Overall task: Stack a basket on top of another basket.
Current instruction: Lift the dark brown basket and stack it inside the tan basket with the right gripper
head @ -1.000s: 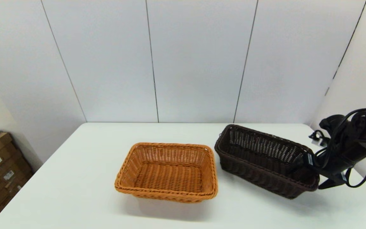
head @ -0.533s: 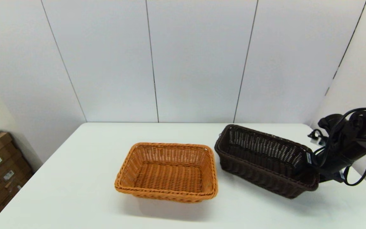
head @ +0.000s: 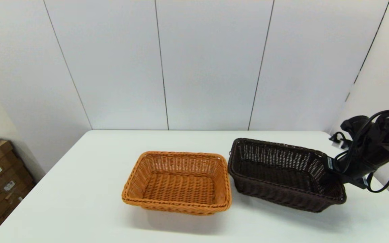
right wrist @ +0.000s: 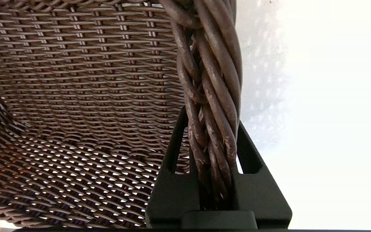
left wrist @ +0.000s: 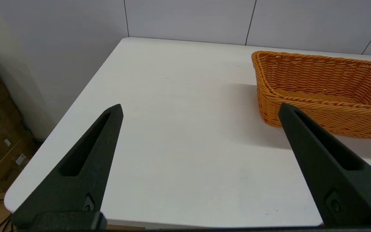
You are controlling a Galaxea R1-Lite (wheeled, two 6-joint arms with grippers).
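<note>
Still down on the table, the dark basket [head: 284, 175] sits beside the orange-tan basket [head: 178, 182].
Right gripper [right wrist: 216, 154] jaws pinch its braided rim for carrying; left gripper [left wrist: 201, 111] hangs spread over the tabletop [head: 79, 202].

White table [head: 79, 202] carries the orange-tan basket [head: 178, 182] and dark basket [head: 284, 175].

The right arm reaches in from the right side of the head view, its black wrist wrapped in looping cables. The right tool [head: 329, 168] is clamped on the braided rim at the right end of the dark brown basket [head: 282, 175]; in the right wrist view its two fingers [right wrist: 172, 151] press the rim from either side. The left tool [left wrist: 201, 111] hangs above the near left part of the worktop [left wrist: 179, 122], fingers spread wide and holding nothing.
</note>
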